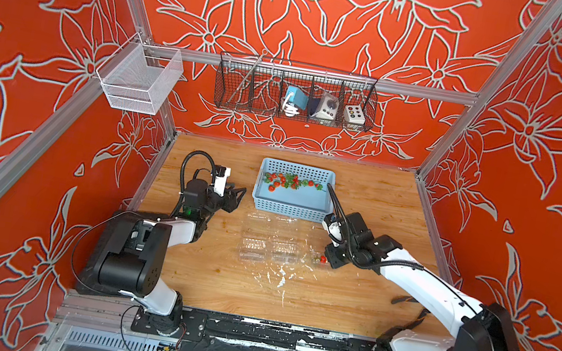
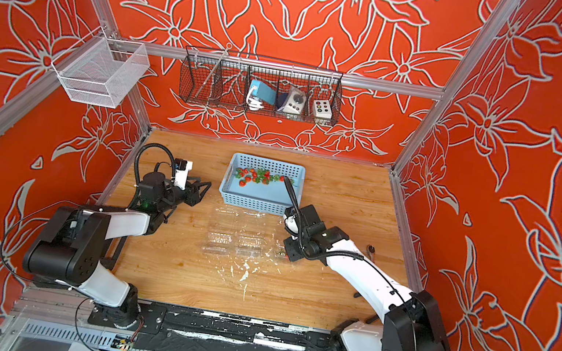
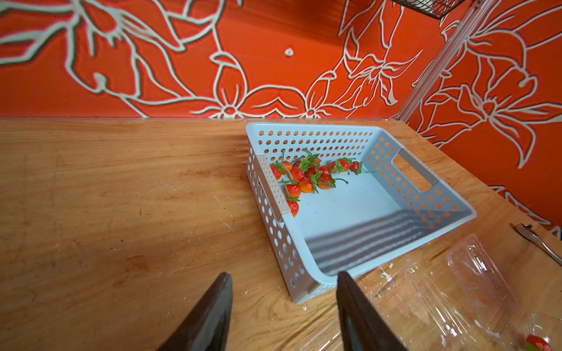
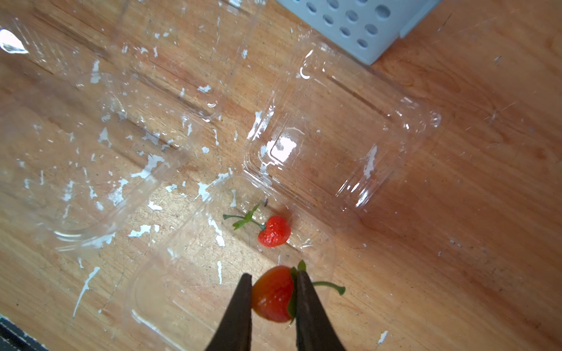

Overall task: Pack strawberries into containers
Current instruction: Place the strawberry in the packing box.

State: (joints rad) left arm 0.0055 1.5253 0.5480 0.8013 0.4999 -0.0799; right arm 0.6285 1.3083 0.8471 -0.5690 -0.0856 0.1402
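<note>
Several strawberries (image 1: 288,180) (image 3: 307,176) lie bunched at the far end of the light blue basket. Three clear containers (image 1: 253,248) (image 1: 284,252) (image 4: 182,273) sit open in a row in front of it. One strawberry (image 4: 273,232) lies in the rightmost container, whose lid (image 4: 334,136) lies flat beside it. My right gripper (image 4: 274,275) (image 1: 329,261) hangs over that container, shut on an orange-red strawberry (image 4: 272,296) with its stem sticking out sideways. My left gripper (image 3: 284,274) (image 1: 239,196) stays raised at the basket's near left corner, open and empty.
The blue perforated basket (image 1: 289,207) (image 3: 425,182) stands at the middle back of the wooden table. A metal utensil (image 2: 371,249) (image 3: 535,240) lies near the right wall. White flecks dot the wood around the containers. Wire baskets (image 1: 295,92) (image 1: 139,77) hang on the frame above.
</note>
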